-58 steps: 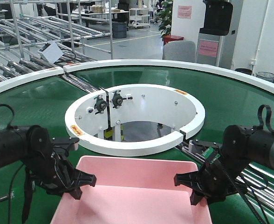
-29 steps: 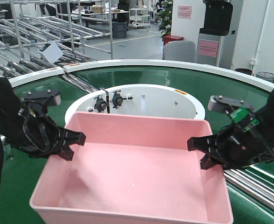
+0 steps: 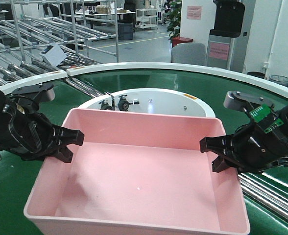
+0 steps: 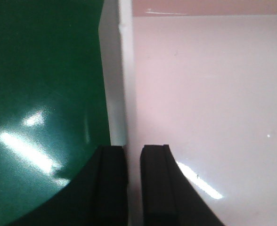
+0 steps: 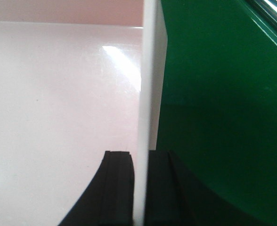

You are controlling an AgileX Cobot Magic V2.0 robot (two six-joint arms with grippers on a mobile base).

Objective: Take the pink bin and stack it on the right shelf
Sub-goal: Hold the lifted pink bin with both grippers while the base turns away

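Observation:
The pink bin (image 3: 139, 181) hangs tilted above the green belt, its open top facing the front camera. My left gripper (image 3: 71, 146) is shut on the bin's left wall, one finger inside and one outside. In the left wrist view the pink bin (image 4: 209, 94) fills the right side, and my left gripper (image 4: 134, 153) straddles its pale rim. My right gripper (image 3: 211, 152) is shut on the right wall. The right wrist view shows the pink bin (image 5: 58, 103) at left, its thin rim pinched by my right gripper (image 5: 141, 157). The right shelf is out of view.
The green round conveyor belt (image 3: 232, 90) with a white outer rim curves around a white inner ring (image 3: 203, 110). Steel rollers (image 3: 271, 193) lie at the lower right. Roller racks (image 3: 36, 29) stand at the back left, and a grey chair (image 3: 188, 53) stands behind the belt.
Both arms have lifted the pink bin off the belt, and it now sits higher and closer to the camera, tilted so its inside shows. Both grippers stayed shut on its walls.

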